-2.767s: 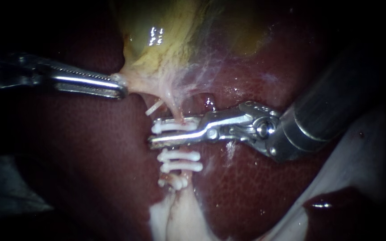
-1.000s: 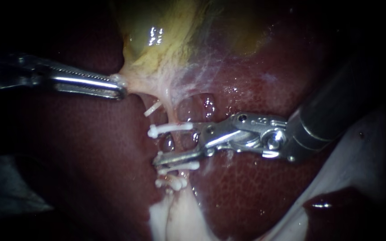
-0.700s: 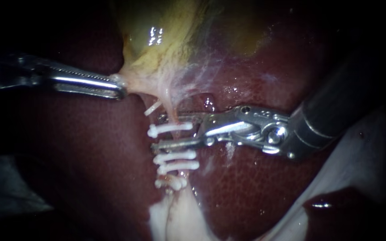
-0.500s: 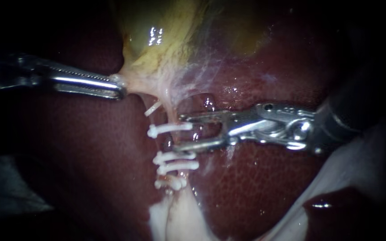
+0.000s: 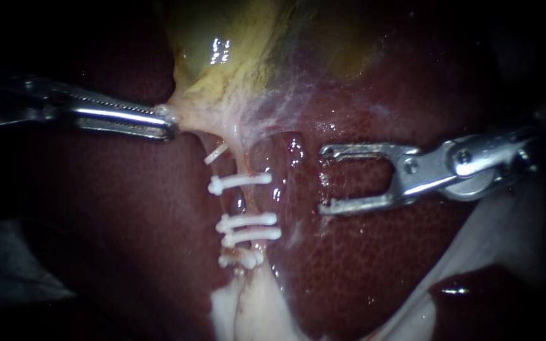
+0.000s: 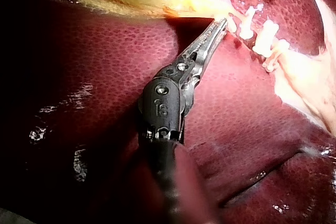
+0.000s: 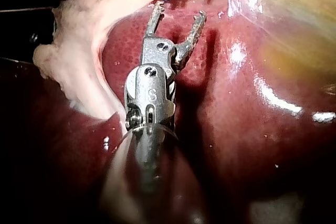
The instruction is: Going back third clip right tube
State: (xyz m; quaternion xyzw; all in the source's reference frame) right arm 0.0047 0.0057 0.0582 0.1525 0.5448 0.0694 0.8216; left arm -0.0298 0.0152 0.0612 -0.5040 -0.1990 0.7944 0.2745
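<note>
The liver [image 5: 361,271] fills the field as a dark red bed, with the yellowish gallbladder [image 5: 235,50] lying at its upper edge. The left instrument [image 5: 169,126] has its pincer closed on the gallbladder's pale lower lip, drawing it sideways so the webby tissue below is taut. The right instrument [image 5: 323,180] hovers over the liver's middle, clear of the tube, its pincer gaping wide and empty, with no clip between the jaws. The clipped tube [image 5: 252,203] runs from the gallbladder down toward the pale tissue [image 5: 248,309] at the liver's lower edge; I cannot tell whether it is the right tube. White clips cross it: the top clip [image 5: 240,183] stands alone, and the lower clips [image 5: 251,230] bunch together. Each clip's long axis lies across the tube, one end pointing toward each instrument. The retreat looks nearly complete. Doing it well means backing straight along the shaft with the jaws apart and lifted off the liver, brushing no clip, while the left hold is kept steady.
</note>
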